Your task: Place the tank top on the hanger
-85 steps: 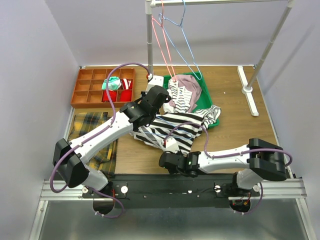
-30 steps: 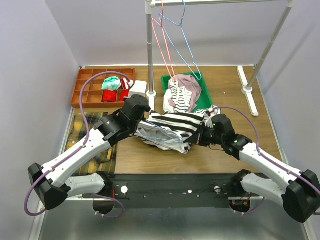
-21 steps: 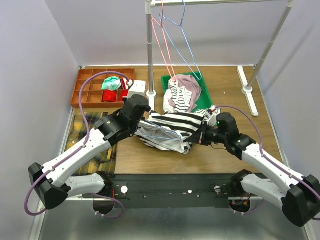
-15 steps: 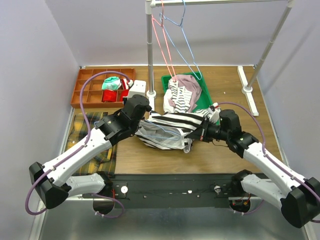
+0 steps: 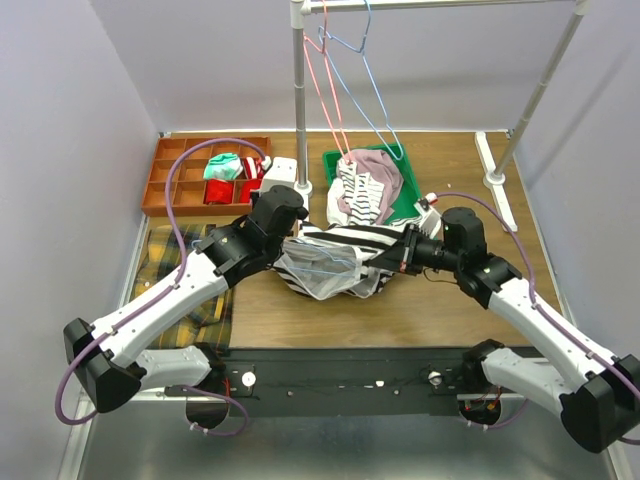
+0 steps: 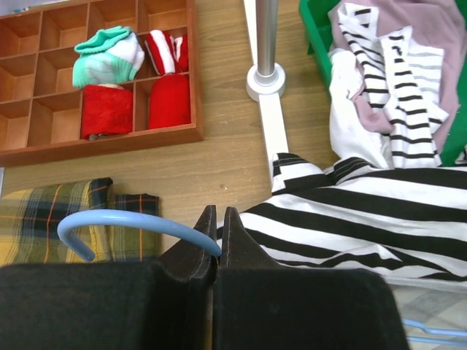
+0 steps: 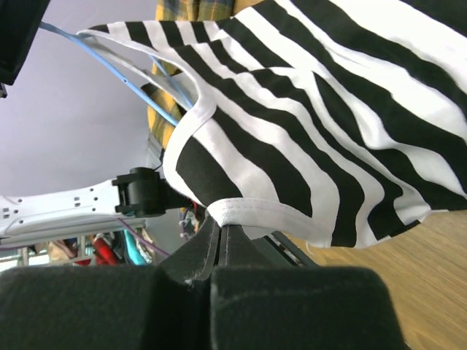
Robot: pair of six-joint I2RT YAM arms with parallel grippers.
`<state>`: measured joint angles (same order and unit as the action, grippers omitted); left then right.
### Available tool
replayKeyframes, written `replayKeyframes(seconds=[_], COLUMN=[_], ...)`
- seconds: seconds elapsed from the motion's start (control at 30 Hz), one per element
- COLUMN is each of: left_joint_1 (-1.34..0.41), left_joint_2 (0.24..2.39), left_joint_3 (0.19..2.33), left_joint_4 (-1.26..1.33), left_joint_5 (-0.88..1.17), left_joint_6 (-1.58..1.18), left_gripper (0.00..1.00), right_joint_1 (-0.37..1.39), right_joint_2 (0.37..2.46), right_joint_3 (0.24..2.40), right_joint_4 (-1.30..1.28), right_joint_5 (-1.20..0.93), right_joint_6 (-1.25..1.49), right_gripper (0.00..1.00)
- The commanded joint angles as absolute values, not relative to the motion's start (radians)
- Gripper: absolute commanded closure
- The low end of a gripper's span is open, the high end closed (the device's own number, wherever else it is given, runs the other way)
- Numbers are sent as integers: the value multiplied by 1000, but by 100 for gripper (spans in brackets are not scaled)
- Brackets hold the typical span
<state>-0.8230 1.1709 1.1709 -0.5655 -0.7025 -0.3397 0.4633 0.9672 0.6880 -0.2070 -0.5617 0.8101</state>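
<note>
Counter (image 5: 300, 320): one wooden top, carrying everything below.
Rail (image 5: 298, 90): one metal clothes rail at the back. Its top is cut off by the overhead view. Red wire hangers (image 5: 322, 75) and one blue one hang from it, and I cannot count the red ones.
Tank top (image 5: 350, 245): one, with wide black and white stripes and a white hem. It is stretched between the two arms over the middle of the counter, just in front of the bin.
Plaid cloth (image 5: 155, 255): one, at the left, partly under the left arm.
Bin (image 6: 315, 33): one, green, holding a pink garment (image 5: 375, 160) and a finer-striped cloth (image 6: 408, 87).
Tray (image 6: 109, 144): one wooden divided tray holding four rolled bundles: two red, one red-and-white, one green-and-white.
Hanger (image 6: 131, 217): light blue wire. Its hook sticks out to the left, and its triangle is mostly hidden inside the tank top.
Left jaws: pressed together on the hanger just below its hook.
Right jaws: pinched together on the tank top's white hem.
</note>
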Motion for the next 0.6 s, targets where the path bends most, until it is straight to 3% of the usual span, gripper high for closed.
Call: replayKeyframes(seconds=[0.0, 0.2, 0.43, 0.57], left_joint_1=[-847, -868, -876, -885], left_joint_2=[1175, 1183, 1180, 1218], left_joint_3=[1216, 1235, 1262, 1311], left_joint_4=[-505, -491, -472, -479], left_joint_5=[-670, -638, -604, -603], left_joint_6=[-330, -327, -334, -331], left_gripper=[100, 100, 100, 100], right_joint_1=[459, 459, 459, 459], right_joint_2=[1026, 1077, 1092, 1089], right_joint_3=[748, 825, 927, 939], right_joint_4=[-158, -195, -308, -318], right_joint_5=[-630, -578, -488, -483], right_joint_6=[838, 819, 729, 719], right_gripper=[99, 99, 86, 85])
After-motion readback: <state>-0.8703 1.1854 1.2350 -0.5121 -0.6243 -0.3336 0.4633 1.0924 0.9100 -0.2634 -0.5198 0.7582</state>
